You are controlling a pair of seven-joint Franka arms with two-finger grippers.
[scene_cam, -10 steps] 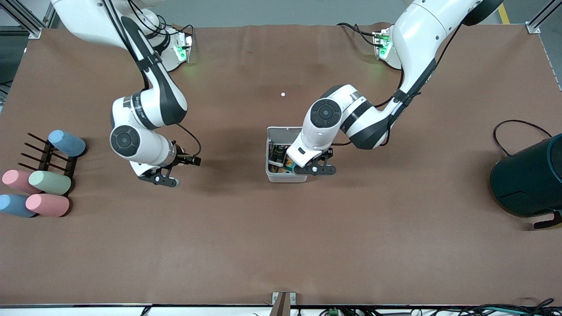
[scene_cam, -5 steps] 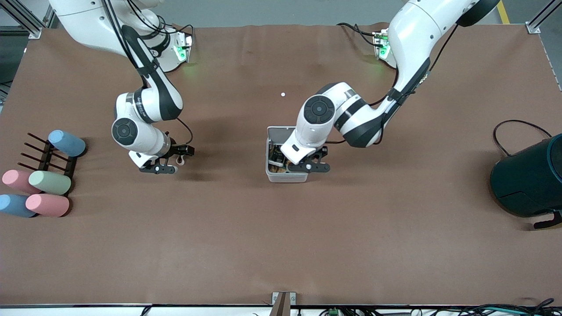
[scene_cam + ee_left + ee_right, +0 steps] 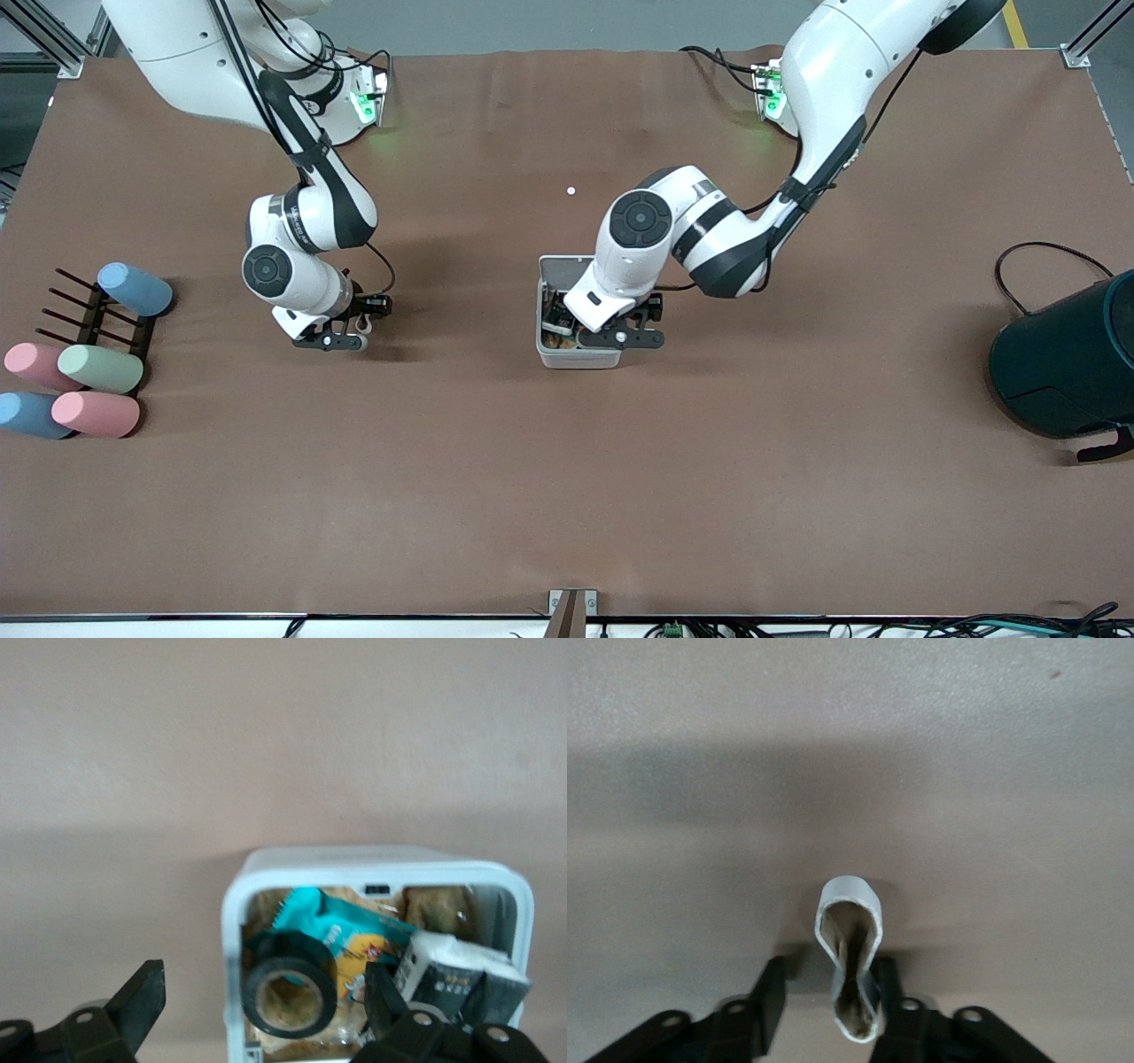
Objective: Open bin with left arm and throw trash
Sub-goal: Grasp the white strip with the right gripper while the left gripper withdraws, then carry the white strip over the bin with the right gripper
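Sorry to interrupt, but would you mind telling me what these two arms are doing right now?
They are binning trash. The left tool hangs open over the open bin, which already holds a black tape roll and snack packets. The right tool, toward the right arm's end of the table, is closing on a white crushed ring low over the table.

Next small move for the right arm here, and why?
Probably finish closing the right end effector on the white crushed ring, then carry it toward the bin: the bin is open, a tape roll already inside, while the left end effector hovers open over it.
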